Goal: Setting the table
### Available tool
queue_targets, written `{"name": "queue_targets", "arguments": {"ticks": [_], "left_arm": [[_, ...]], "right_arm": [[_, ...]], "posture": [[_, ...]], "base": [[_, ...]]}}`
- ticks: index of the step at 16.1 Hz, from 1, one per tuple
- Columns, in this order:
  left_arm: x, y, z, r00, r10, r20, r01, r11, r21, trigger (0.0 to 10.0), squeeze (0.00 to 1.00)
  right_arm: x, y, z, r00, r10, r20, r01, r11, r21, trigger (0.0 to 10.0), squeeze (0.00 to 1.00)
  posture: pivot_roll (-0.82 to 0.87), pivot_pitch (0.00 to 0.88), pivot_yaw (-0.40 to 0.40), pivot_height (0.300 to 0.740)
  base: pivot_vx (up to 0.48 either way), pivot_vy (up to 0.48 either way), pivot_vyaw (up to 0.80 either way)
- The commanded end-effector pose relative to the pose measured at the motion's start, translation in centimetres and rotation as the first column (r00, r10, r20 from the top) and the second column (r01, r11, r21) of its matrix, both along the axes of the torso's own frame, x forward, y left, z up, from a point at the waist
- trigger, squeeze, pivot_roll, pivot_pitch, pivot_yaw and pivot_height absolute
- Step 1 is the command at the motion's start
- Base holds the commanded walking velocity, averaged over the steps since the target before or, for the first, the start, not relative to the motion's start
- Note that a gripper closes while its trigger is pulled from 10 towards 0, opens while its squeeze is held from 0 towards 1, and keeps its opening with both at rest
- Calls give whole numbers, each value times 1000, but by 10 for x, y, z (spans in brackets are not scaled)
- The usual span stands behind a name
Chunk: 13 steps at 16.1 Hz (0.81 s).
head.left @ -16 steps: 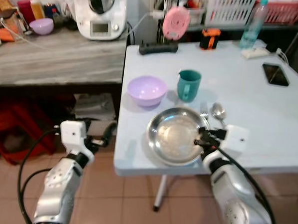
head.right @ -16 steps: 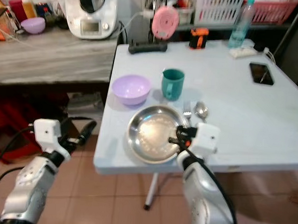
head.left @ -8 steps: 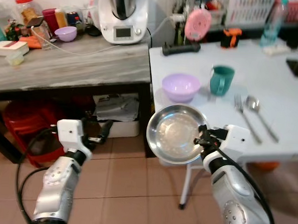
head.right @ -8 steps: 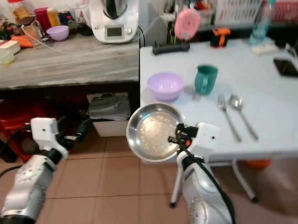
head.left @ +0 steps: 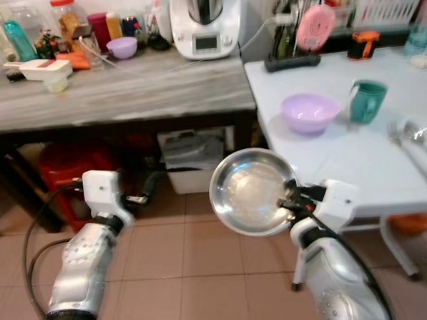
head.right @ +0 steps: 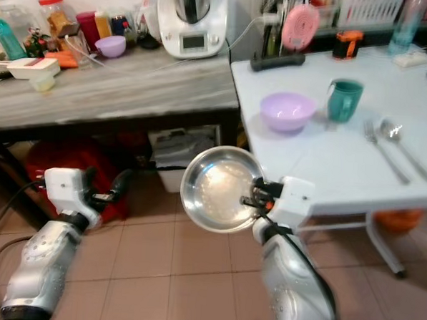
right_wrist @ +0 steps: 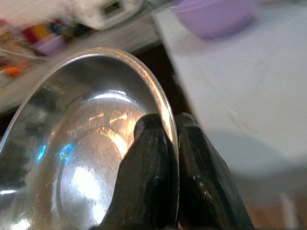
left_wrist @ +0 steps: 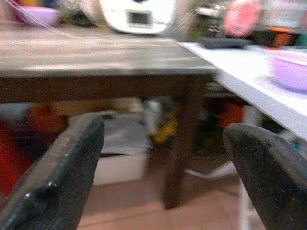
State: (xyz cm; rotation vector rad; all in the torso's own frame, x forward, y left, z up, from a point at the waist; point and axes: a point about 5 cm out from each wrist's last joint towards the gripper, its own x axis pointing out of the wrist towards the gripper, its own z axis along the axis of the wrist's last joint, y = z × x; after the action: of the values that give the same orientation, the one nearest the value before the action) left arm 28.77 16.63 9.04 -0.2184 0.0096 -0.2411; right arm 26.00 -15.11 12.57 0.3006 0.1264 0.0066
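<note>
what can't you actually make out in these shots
- Small items at the back of the grey counter: jars and bottles in the eye views are too small and soft to read.
- Far side of the white table: cut off by the eye views' right edge.
- Steel plate: its near rim is hidden behind the right end effector fingers in the right wrist view.
- Under the counter: the left wrist view is blurred past the left end effector.
</note>
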Motion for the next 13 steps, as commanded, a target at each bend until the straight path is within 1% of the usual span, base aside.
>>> {"name": "queue_targets", "arguments": {"ticks": [1,5,8,12,13], "left_arm": [[1,8,3,1000,19,8,-19,999,26,10000,0],[1,10,2,999,38,6,-38,999,39,10000,0],[-2,15,-1,998,66,7,-67,995,77,10000,0],[-4,19,-3,995,104,0,-103,988,111,10000,0],[-5,21,-4,992,123,0,-122,985,124,10000,0]], "right_arm": [[2,6,7,999,12,31,-13,1000,15,10000,0],[1,4,6,999,10,32,-11,1000,6,10000,0],[-1,2,6,999,15,41,-15,1000,-9,10000,0],[-3,2,7,999,14,50,-14,1000,-5,10000,0],[-5,2,7,998,18,56,-18,1000,-11,10000,0]], "posture": [[-70,0,116,740],[-70,0,116,740],[-69,0,115,740],[-71,0,118,740],[-72,0,119,740]], "base": [[0,480,0],[0,445,0],[0,0,0],[0,0,523],[0,0,0]]}}
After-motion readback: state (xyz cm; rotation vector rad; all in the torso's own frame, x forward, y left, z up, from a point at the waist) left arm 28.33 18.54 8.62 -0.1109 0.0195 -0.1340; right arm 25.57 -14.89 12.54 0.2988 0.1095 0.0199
